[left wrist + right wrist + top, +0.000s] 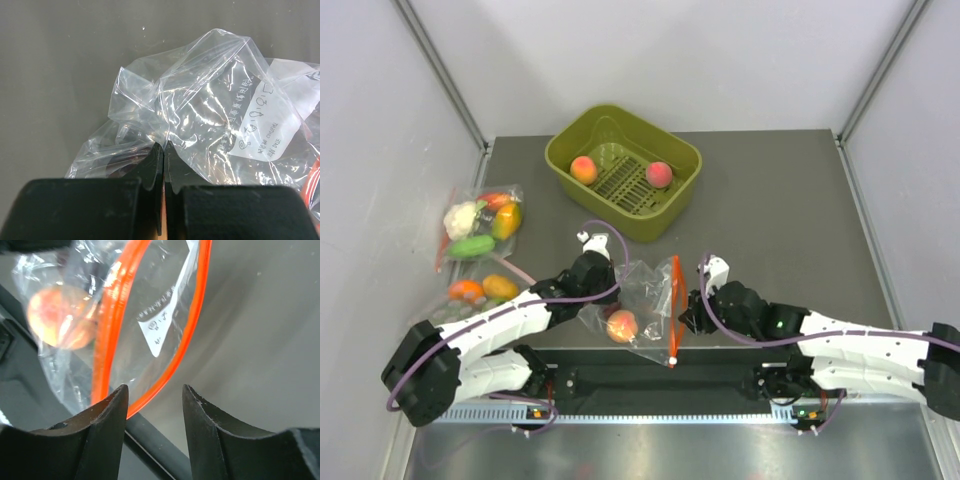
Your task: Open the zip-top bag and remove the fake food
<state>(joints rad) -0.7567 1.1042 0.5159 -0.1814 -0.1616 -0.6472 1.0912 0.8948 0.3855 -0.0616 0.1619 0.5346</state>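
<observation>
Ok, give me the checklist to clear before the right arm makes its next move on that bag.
1. Left gripper shut on the zip-top bag: ok.
2. Bag mouth open, orange zip strip spread in a loop: ok.
3. Right gripper clamped on the strip: not ok; jaws apart, one strand between them.
4. Third peach out of the bag: not ok, it is inside.
5. Two peaches in the green basket: ok.
6. Clear path from peach to mouth: cannot tell.
</observation>
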